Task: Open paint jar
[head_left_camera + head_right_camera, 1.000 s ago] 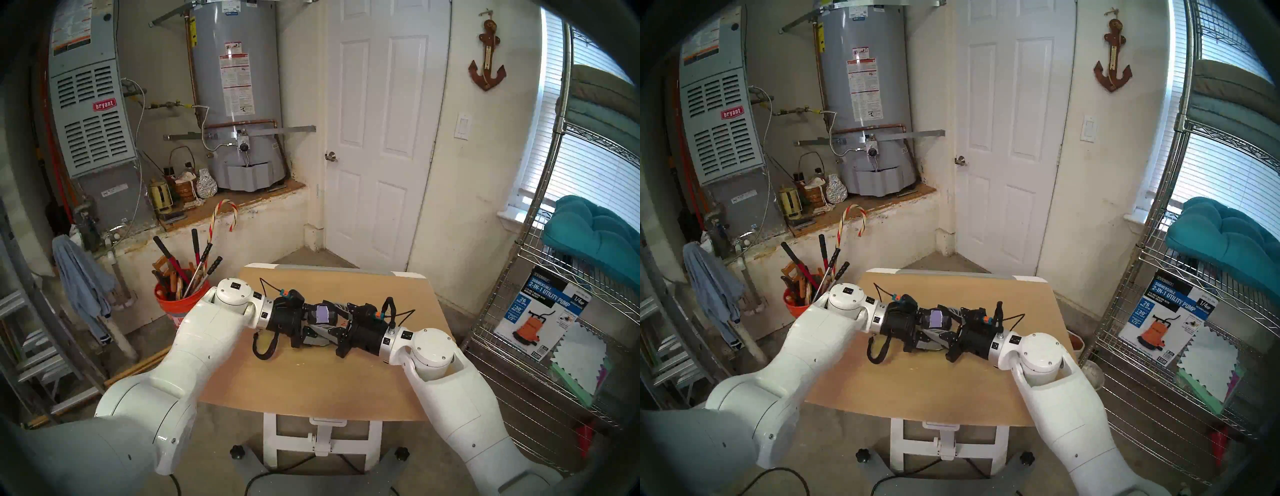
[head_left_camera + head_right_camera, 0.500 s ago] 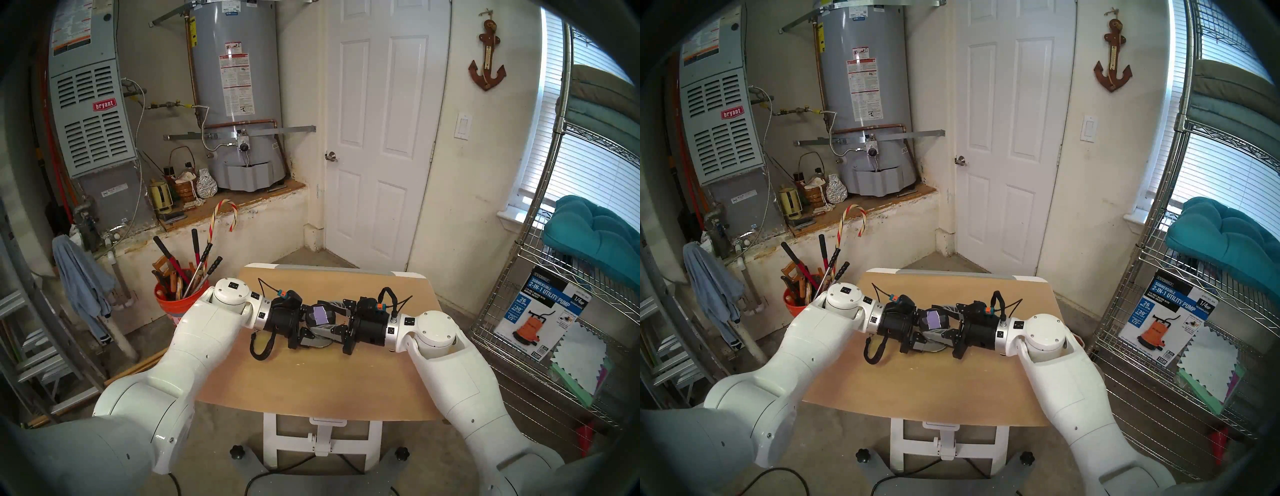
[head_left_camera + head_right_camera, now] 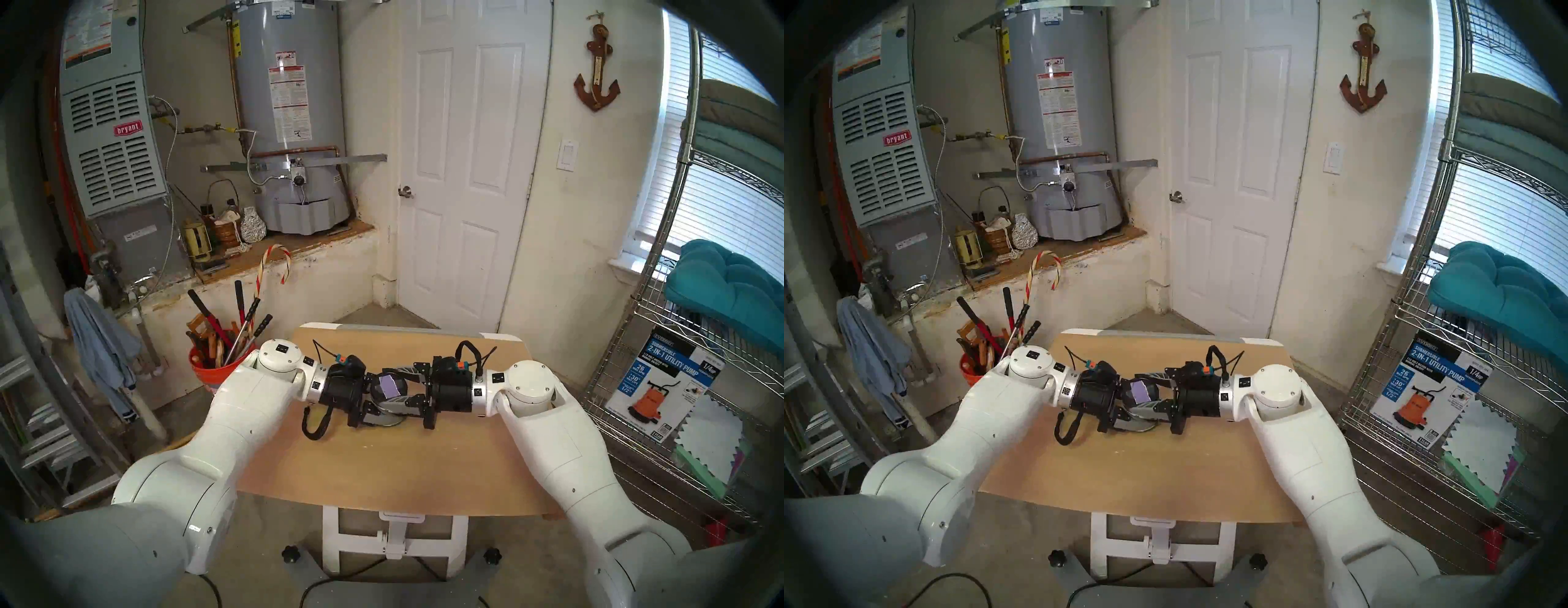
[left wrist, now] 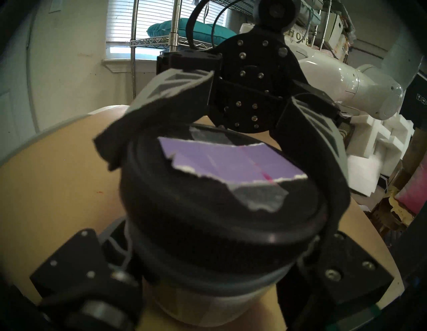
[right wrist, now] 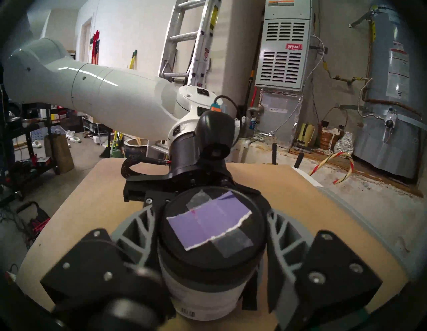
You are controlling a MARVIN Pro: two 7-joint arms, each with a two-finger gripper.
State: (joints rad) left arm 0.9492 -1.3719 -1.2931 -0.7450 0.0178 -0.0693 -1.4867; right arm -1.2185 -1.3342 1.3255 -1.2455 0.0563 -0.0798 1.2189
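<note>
The paint jar [image 3: 389,387] stands on the tan table [image 3: 382,467] between both grippers. Its black lid [image 5: 211,226] carries a torn lilac swatch [image 4: 221,159], and below it is a white body [image 5: 203,298] with a barcode. From the left, my left gripper [image 3: 384,403] is shut on the jar's body, its fingers [image 4: 115,240] low beside it. From the right, my right gripper [image 5: 211,222] is shut on the lid, with grey fingers [image 5: 138,228] on both sides of it. The right gripper [image 4: 221,173] wraps the lid in the left wrist view. The paint inside is hidden.
An orange bucket [image 3: 212,373] of long-handled tools stands just left of the table. A wire shelf [image 3: 679,382] with a pump box stands to the right. A white door [image 3: 462,170] and a water heater [image 3: 292,119] lie beyond the table's far edge.
The right wrist has turned while shut on the lid, and the lilac swatch has rotated. The left gripper and jar have shifted slightly left.
</note>
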